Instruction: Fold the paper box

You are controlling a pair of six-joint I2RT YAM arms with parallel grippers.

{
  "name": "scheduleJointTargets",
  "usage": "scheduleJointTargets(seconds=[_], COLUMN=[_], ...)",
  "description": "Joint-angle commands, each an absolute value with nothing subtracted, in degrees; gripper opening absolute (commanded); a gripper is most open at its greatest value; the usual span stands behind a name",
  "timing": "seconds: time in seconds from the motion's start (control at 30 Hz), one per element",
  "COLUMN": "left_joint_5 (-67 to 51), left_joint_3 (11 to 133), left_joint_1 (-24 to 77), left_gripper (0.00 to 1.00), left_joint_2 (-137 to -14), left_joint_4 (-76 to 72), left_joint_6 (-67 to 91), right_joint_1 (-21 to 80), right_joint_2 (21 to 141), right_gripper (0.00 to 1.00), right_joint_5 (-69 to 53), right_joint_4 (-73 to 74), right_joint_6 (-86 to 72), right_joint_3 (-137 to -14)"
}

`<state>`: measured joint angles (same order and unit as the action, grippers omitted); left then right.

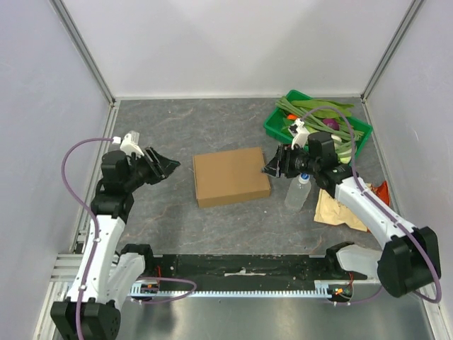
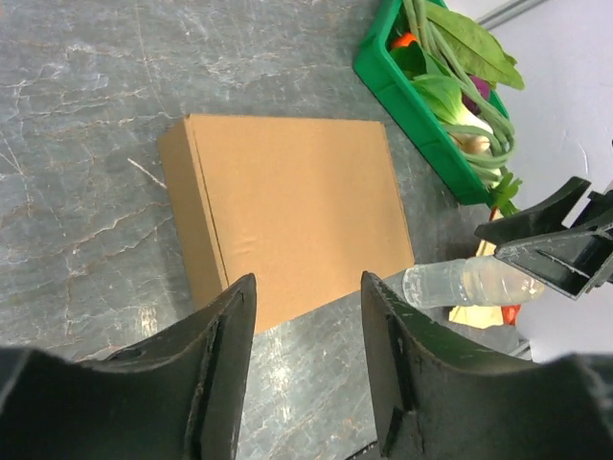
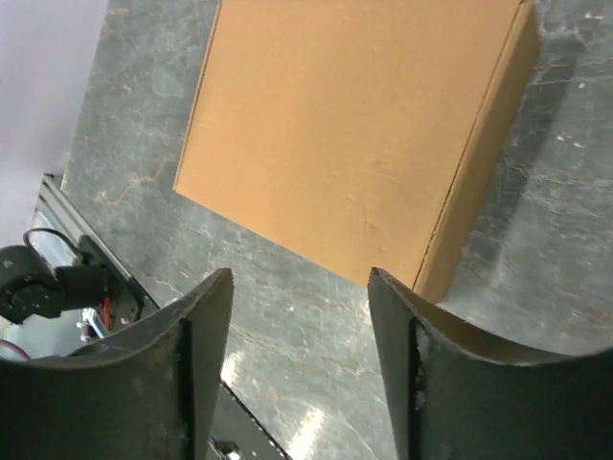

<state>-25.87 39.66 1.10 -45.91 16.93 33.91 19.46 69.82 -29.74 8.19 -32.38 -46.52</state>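
Observation:
The paper box [image 1: 231, 176] is plain brown cardboard, folded shut into a flat closed box, lying in the middle of the table. It also shows in the left wrist view [image 2: 292, 211] and the right wrist view [image 3: 359, 125]. My left gripper [image 1: 168, 165] is open and empty, raised to the left of the box, pointing at it [image 2: 306, 287]. My right gripper [image 1: 272, 164] is open and empty, just off the box's right edge [image 3: 299, 283].
A green tray [image 1: 274, 122] of vegetables stands at the back right. A clear plastic bottle [image 1: 298, 191] stands right of the box, under my right arm. A tan-and-orange snack bag [image 1: 343, 210] lies further right. Walls enclose the table.

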Motion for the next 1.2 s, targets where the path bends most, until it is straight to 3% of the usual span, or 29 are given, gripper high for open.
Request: scheduleJointTargets(seconds=[0.0, 0.03, 0.13, 0.23, 0.3, 0.47, 0.63, 0.87, 1.07, 1.17], left_joint_5=[-32.66, -34.26, -38.31, -38.42, -28.38, -16.71, -14.24, -15.29, -13.8, -13.89], left_joint_3=[44.82, 44.48, 41.32, 37.8, 35.96, 32.52, 32.69, 43.4, 43.41, 44.12], left_joint_1=[0.44, 0.35, 0.44, 1.75, 6.22, 16.24, 17.93, 17.49, 16.44, 14.6], left_gripper=[0.56, 0.56, 0.56, 0.73, 0.78, 0.79, 0.72, 0.63, 0.57, 0.53], left_joint_2=[-46.04, -46.66, -49.3, -51.41, -52.38, -59.05, -68.45, -84.62, -85.69, -86.4], left_joint_4=[28.39, 27.0, 21.48, 16.89, 16.0, 10.74, 4.13, 2.98, 0.61, 1.49], left_joint_6=[27.95, 27.86, 30.23, 35.05, 36.73, 43.15, 44.56, 42.54, 42.45, 41.93], right_joint_1=[19.25, 19.16, 19.07, 19.51, 21.17, 25.39, 27.86, 28.04, 27.77, 29.0], right_joint_2=[66.79, 68.54, 73.1, 77.76, 79.88, 88.58, 94.65, 97.91, 100.01, 102.56], right_gripper=[0.73, 0.79, 0.84, 0.86, 0.87, 0.91, 0.88, 0.81, 0.8, 0.75], right_joint_5=[-26.11, -25.06, -23.29, -24.26, -20.25, -13.11, -8.01, -7.9, -9.82, -11.34], right_joint_4=[20.82, 21.53, 21.8, 16.54, 14.42, 15.73, 17.14, 17.14, 16.79, 14.42], right_joint_6=[-23.13, -21.55, -20.92, -22.06, -21.54, -19.69, -19.6, -21.09, -20.3, -20.57], right_joint_3=[-52.02, -52.55, -53.79, -53.35, -54.48, -61.15, -64.95, -67.41, -69.34, -71.18])
